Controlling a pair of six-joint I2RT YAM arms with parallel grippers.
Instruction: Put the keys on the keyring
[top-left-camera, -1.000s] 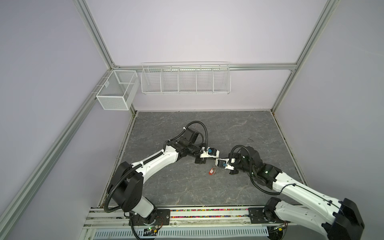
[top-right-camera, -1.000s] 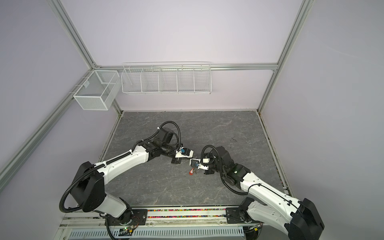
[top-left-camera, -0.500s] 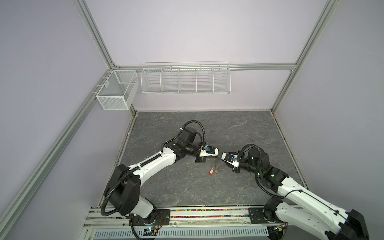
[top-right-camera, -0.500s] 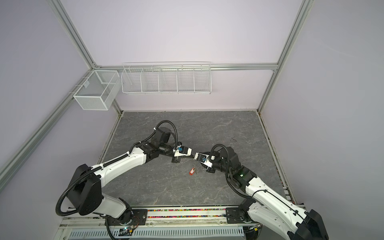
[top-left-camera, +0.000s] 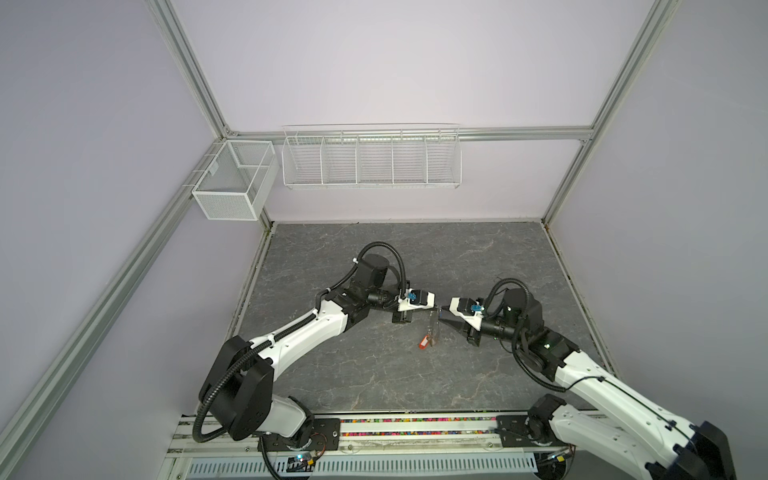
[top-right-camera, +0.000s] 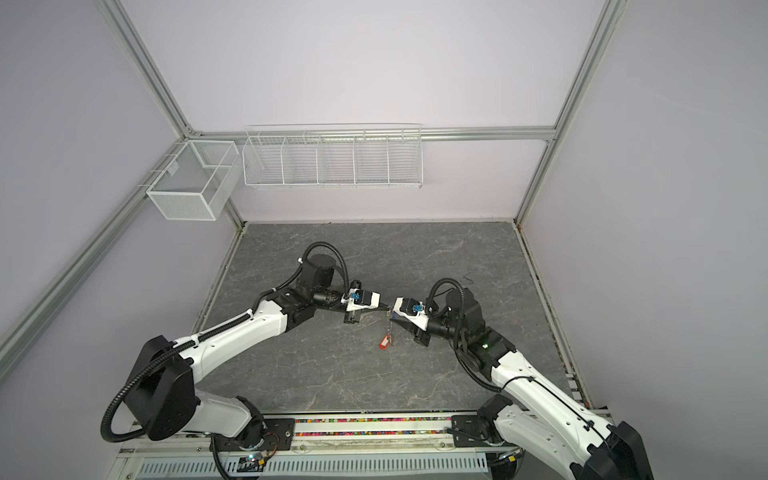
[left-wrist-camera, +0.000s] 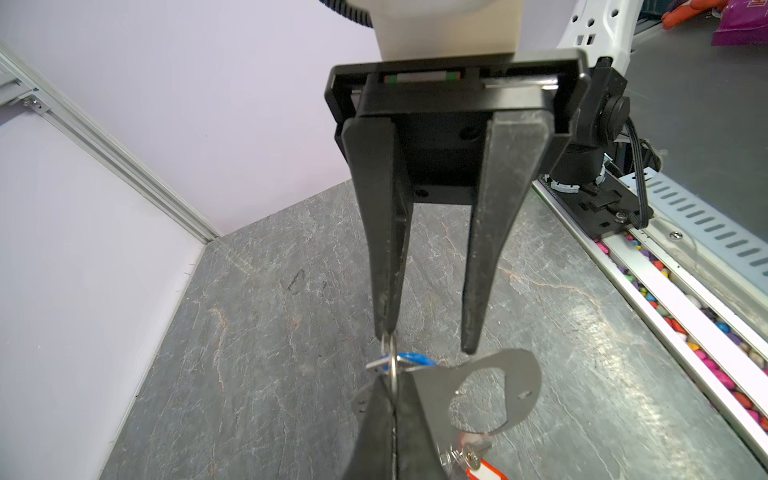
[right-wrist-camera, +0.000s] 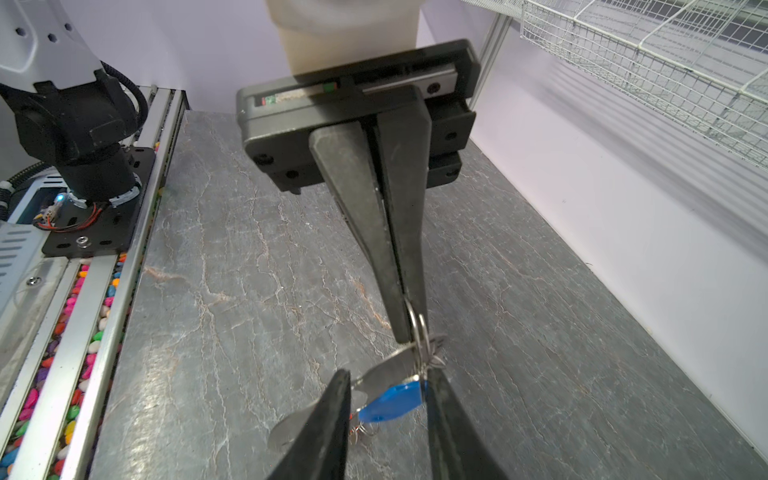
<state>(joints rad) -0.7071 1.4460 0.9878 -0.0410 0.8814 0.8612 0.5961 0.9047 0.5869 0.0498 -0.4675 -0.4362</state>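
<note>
My left gripper (left-wrist-camera: 390, 384) is shut on a small metal ring (left-wrist-camera: 390, 353) of the keyring (left-wrist-camera: 505, 384), a flat grey plate with a cutout that hangs from it above the dark table. A blue key tag (right-wrist-camera: 390, 401) hangs at that ring. It lies between the spread fingers of my right gripper (right-wrist-camera: 388, 376), which is open and faces the left one tip to tip. A silvery key (left-wrist-camera: 469, 455) with a red tag (left-wrist-camera: 484, 471) dangles lower. In both top views the grippers (top-left-camera: 435, 308) (top-right-camera: 392, 313) meet mid-table, with the red tag (top-left-camera: 423, 344) below.
A white wire rack (top-left-camera: 372, 160) hangs on the back wall and a mesh box (top-left-camera: 232, 183) on the left wall. Along the table's front edge runs a rail with coloured pebbles (top-left-camera: 415, 422). Both arm bases stand on it.
My right gripper has opened and pulled back a little to the right. The left gripper stays shut, and the keyring with the red tag now hangs from it alone.
</note>
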